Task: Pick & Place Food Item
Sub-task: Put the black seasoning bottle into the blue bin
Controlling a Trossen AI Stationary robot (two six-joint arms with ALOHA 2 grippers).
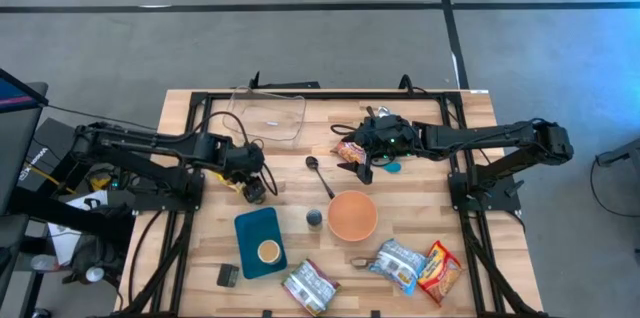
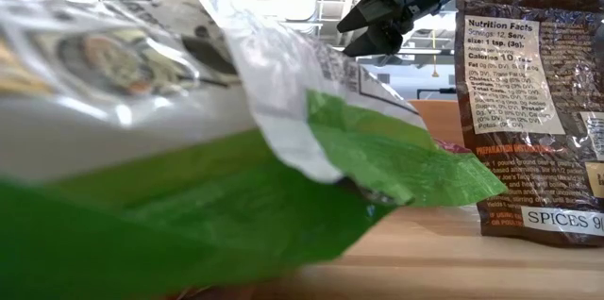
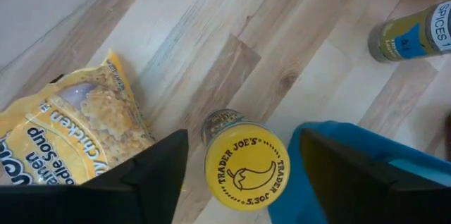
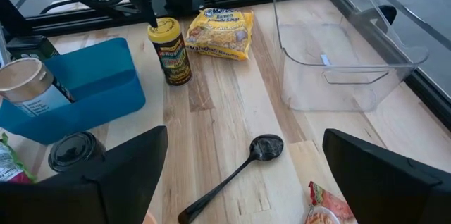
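Seen from directly overhead, the wooden surface (image 1: 420, 183) and both arms fill the lower middle of the high view. The low camera sits at surface level, pressed close against a green-and-white packet (image 2: 189, 149) that blocks most of its outlook toward the room behind. The left wrist camera looks steeply down, very near a yellow-lidded spice jar (image 3: 246, 166). The right wrist camera faces across the surface from farther off, sharing that jar and the noodle soup packet (image 4: 220, 32) with the left wrist view.

A wooden table (image 1: 420, 248) stands on grey floor (image 1: 300, 38) crossed by dark lines.
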